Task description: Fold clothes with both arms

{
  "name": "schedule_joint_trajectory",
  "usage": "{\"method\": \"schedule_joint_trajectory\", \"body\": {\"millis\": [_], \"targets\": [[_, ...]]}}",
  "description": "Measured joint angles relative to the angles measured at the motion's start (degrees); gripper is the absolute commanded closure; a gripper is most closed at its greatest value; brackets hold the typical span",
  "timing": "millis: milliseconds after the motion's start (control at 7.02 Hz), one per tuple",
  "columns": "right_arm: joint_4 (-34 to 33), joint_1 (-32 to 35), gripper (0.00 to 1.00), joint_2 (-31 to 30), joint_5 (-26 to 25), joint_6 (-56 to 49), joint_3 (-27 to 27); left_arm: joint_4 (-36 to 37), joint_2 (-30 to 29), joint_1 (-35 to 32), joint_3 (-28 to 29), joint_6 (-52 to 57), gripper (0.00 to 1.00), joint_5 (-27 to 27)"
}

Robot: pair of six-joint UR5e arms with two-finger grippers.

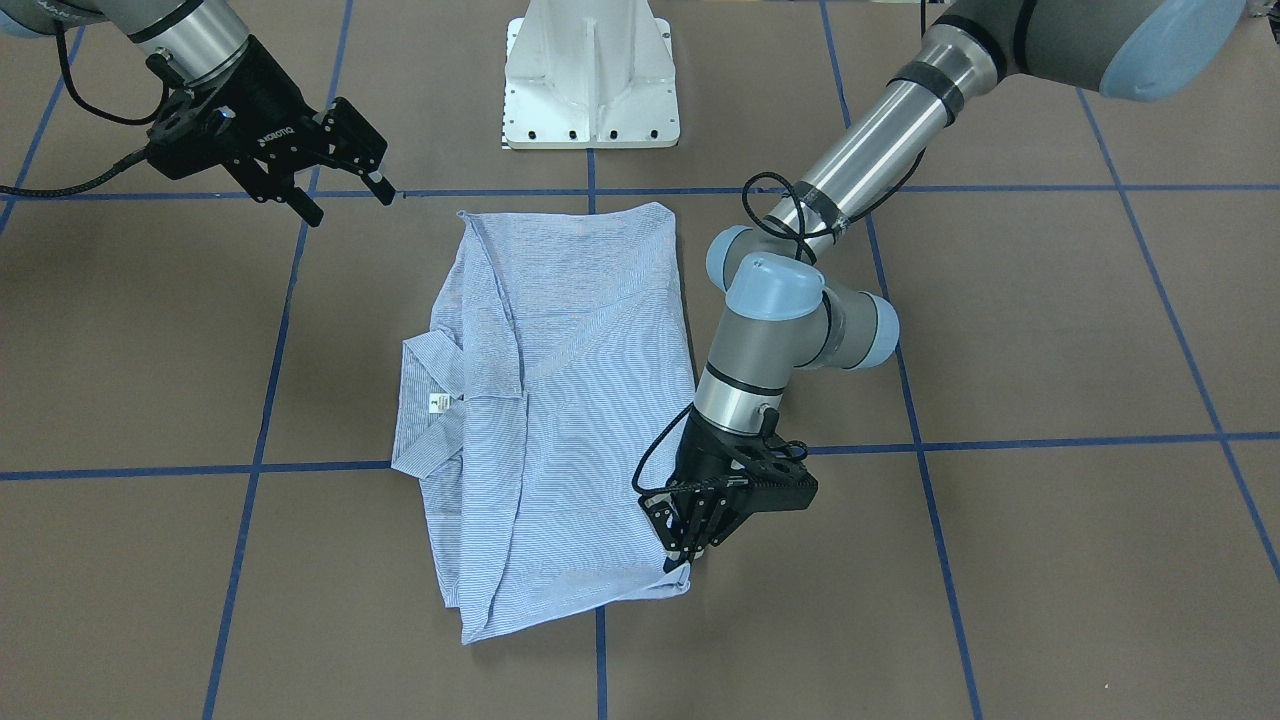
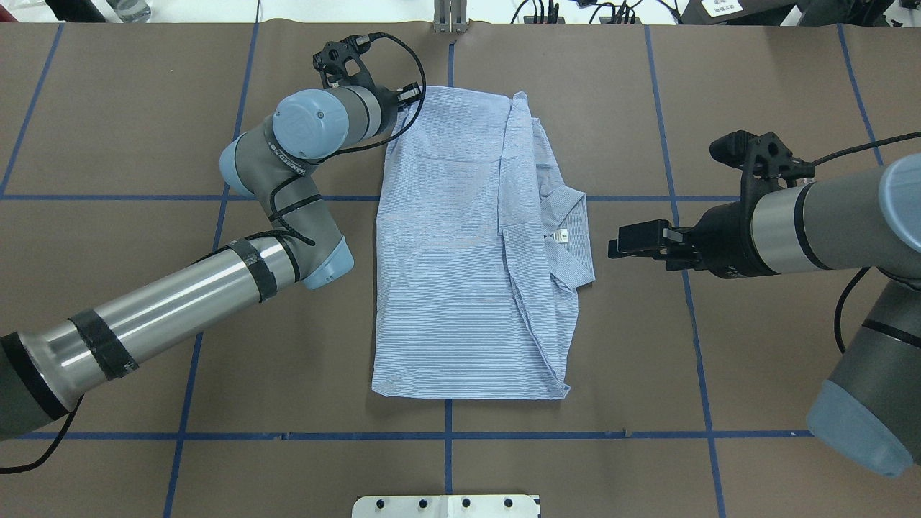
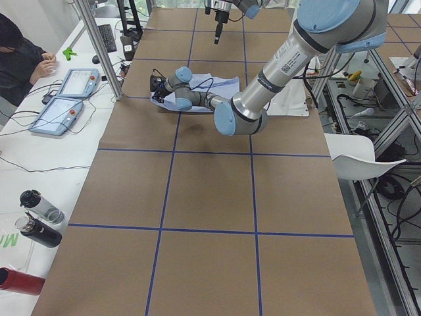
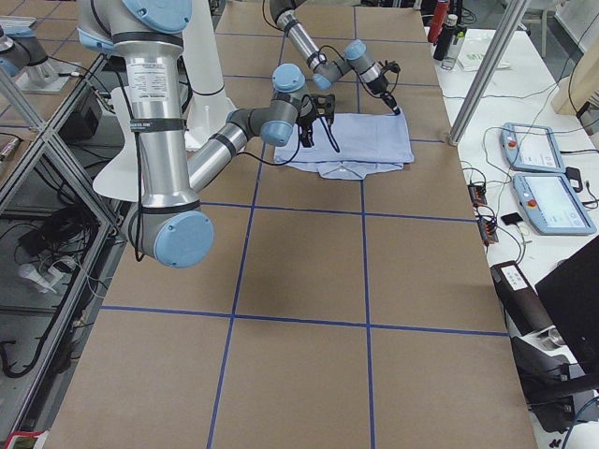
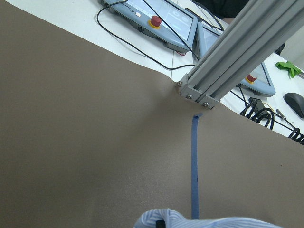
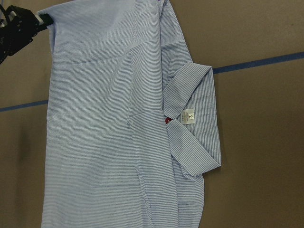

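Observation:
The clothes are one light blue-and-white striped shirt [image 1: 560,400] [image 2: 460,252], lying folded into a rectangle at mid-table. Its collar and white label [image 6: 189,117] point toward the right arm's side, with a red button [image 6: 167,120] beside the label. My left gripper [image 1: 688,558] [image 2: 411,92] is down at the shirt's far corner on the left arm's side, shut on the cloth there. The left wrist view shows only a bit of striped cloth [image 5: 204,222] at the bottom edge. My right gripper [image 1: 350,207] [image 2: 617,248] hangs open above the table, a little clear of the collar, holding nothing.
A white pedestal base [image 1: 590,80] stands at the robot's edge. An aluminium post [image 5: 232,52] and teach pendants [image 5: 156,19] sit just past the table's far edge. A person [image 3: 20,59] sits at the side desk, with bottles [image 3: 39,217] nearby. Blue tape lines grid the brown tabletop.

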Motion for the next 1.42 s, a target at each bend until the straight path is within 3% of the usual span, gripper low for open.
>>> {"method": "schedule_joint_trajectory", "body": {"millis": [285, 570, 712, 997, 1139, 1424], "targets": [[-0.41, 0.2, 0.0, 1.01, 0.08, -0.33, -1.48, 0.08, 0.17, -1.53, -1.77, -0.31, 0.0, -1.49], [-1.92, 0.48, 0.0, 4.33, 0.34, -2.96, -5.08, 3.22, 3.07, -4.64, -6.98, 0.03, 0.0, -11.75], [-5.78, 0.5, 0.0, 7.17, 0.19, -6.45, -6.43, 6.83, 6.43, -5.95, -11.92, 0.84, 0.0, -16.71], [-18.19, 0.39, 0.0, 15.35, -0.75, -14.9, -8.83, 20.12, 13.06, -7.04, -25.28, 7.16, 0.0, -21.32], [-22.02, -0.1, 0.0, 19.76, -2.75, -16.99, -11.96, 26.08, 16.55, -7.14, -32.4, 9.13, 0.0, -21.99], [-24.16, -1.8, 0.0, 27.44, -8.33, -22.46, -21.81, 30.09, 23.08, -7.14, -43.07, 10.32, 0.0, -24.38]]}}
